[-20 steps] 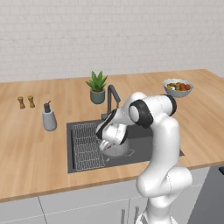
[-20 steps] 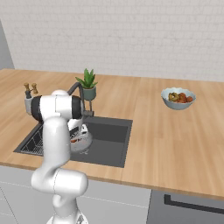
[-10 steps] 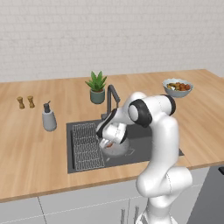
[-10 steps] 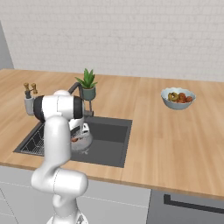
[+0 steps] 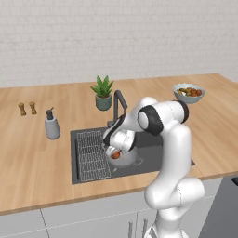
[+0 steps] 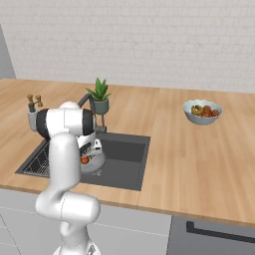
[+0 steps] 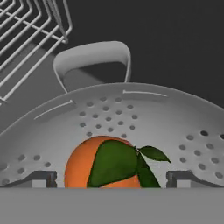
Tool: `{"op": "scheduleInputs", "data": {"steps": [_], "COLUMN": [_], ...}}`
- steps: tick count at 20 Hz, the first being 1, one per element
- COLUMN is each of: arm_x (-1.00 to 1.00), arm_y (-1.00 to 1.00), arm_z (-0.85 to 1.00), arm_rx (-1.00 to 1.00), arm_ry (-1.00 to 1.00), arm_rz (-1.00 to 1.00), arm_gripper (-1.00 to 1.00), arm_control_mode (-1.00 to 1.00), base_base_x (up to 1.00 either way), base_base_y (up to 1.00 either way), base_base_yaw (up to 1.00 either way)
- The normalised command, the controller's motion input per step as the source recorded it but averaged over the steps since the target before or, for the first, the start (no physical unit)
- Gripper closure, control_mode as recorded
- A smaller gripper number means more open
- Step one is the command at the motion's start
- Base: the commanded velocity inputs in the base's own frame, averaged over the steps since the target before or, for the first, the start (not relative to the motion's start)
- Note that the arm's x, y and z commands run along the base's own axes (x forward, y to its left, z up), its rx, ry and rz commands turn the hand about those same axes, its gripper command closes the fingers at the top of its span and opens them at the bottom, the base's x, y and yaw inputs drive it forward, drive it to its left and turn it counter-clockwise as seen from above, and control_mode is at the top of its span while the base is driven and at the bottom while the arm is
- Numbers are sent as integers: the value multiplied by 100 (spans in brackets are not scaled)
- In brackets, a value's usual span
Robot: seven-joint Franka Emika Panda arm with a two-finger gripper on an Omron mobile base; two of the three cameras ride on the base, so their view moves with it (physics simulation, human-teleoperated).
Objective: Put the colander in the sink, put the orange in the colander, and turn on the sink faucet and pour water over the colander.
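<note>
The silver colander [image 5: 124, 159] [image 6: 96, 162] [image 7: 131, 113] sits in the dark sink [image 5: 151, 149] [image 6: 124, 154], to the right of the wire rack. The orange [image 5: 116, 154] [image 6: 85, 160] [image 7: 81, 168], which has green leaves, lies inside the colander. My gripper [image 5: 115, 149] [image 7: 113, 178] reaches down into the colander and stands open. One fingertip [image 7: 41, 178] is on each side of the orange, with a gap to the fruit. The dark faucet [image 5: 119, 104] [image 6: 84, 102] rises at the back of the sink, just behind my hand. I see no water running from it.
The wire rack [image 5: 92, 155] fills the sink's left part. A soap dispenser [image 5: 52, 125] and two small shakers [image 5: 27, 109] stand on the counter to the left. A potted plant [image 5: 103, 93] is behind the faucet. A fruit bowl [image 5: 188, 92] sits far right.
</note>
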Motion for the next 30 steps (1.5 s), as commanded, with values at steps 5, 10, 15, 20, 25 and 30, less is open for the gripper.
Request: {"op": "scheduleInputs", "data": {"steps": [5,10,15,20,25,30], "arm_x": [-38,-26,-14,-7,-2,-12], "arm_y": [-17,-45,-62,-31,-8,-15], "arm_z": [34,24,31,57,67,64], "arm_rx": [0,0,0,0,6,8], "arm_ry": [-2,-2,-1,-12,-19,-15], "arm_rz": [-4,-7,-9,-5,-2,-3], "arm_gripper": [-100,-100,-100,-100,-100,-100], "arm_control_mode": [-100,-100,-100,-100,-100,-100], "base_base_x": [0,0,0,0,0,0], "base_base_y": [0,0,0,0,0,0], "base_base_yaw": [0,0,0,0,0,0]}}
